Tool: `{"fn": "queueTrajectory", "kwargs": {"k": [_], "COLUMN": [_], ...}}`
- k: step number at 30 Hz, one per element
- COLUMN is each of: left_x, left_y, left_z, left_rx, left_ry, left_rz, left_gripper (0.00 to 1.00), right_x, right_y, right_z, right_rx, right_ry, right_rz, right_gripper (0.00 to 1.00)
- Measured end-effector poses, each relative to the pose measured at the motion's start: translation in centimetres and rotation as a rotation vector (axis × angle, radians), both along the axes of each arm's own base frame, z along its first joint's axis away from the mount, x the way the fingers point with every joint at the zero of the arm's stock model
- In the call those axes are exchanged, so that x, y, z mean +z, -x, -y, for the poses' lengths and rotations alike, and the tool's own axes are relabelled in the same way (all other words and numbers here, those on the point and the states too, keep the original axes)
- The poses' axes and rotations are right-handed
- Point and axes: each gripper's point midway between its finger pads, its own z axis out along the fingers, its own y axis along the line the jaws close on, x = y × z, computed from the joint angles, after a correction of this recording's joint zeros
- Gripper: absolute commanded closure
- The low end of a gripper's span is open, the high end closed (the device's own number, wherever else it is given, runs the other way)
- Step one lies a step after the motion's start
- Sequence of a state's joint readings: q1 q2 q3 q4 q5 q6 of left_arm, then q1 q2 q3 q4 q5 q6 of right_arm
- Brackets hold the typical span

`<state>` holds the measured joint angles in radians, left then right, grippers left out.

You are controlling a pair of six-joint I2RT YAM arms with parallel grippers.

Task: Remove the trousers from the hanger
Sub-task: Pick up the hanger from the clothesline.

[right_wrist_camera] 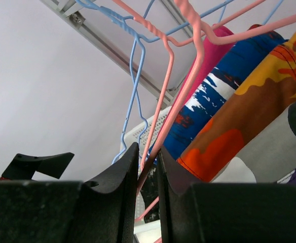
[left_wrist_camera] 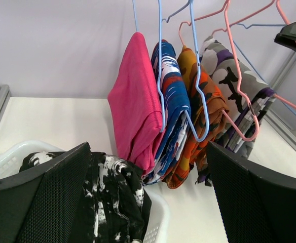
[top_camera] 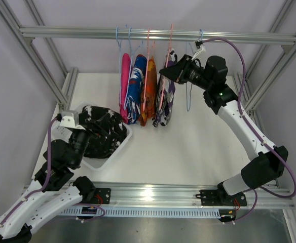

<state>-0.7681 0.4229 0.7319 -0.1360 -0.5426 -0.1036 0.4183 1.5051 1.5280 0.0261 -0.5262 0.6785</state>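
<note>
**Right gripper steadying a hanger.** Four trousers hang from the rail (top_camera: 158, 34) at 12 o'clock: pink trousers (top_camera: 124, 86), blue trousers (top_camera: 136, 91), orange trousers (top_camera: 150, 93) and camo trousers (top_camera: 165, 104), from 11 toward 12. The black trousers (top_camera: 105, 129) lie in the basket (top_camera: 118, 148) at 8 o'clock. The right gripper (right_wrist_camera: 147, 159) is raised to the rail, with its fingers nearly pressed together on the thin wire of a pink hanger (right_wrist_camera: 186, 76), apparently the one carrying the camo trousers. The left gripper (left_wrist_camera: 148, 202) is spread wide over the basket and holds nothing. The step in hand is judged to be freeing the camo trousers. To do it well, the pinch should stay firm so the wire does not swivel. The hanger should be eased away from its neighbours before any pull, and the cloth drawn downward off the bar rather than sideways, lest the orange trousers be dragged along. An empty blue hanger (top_camera: 188, 96) at 1 o'clock could snag the arm. From above, the right gripper hides the fold over the bar, and the left gripper merges with the dark cloth. Whether cloth is also caught in the pinch cannot be told.
</note>
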Motion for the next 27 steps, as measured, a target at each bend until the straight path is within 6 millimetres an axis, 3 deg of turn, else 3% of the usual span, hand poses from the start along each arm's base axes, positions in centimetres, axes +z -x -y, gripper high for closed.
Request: {"fn": "queueTrajectory", "kwargs": {"k": [15, 27], "left_x": [0.2, 0.2], "left_y": [0.2, 0.3], "left_z": [-0.1, 0.0], "left_rx": [-0.003, -0.011], "left_ry": [0.007, 0.000], "left_rz": [0.008, 0.010], "left_gripper": [0.01, 0.01], "right_x": [2.0, 1.5], "right_y": [2.7, 3.2], "right_z": [0.9, 0.6], "right_rx": [-0.011, -0.025], "right_ry": [0.014, 0.025], "right_rz": [0.057, 0.032], "right_gripper": [1.00, 1.00]}}
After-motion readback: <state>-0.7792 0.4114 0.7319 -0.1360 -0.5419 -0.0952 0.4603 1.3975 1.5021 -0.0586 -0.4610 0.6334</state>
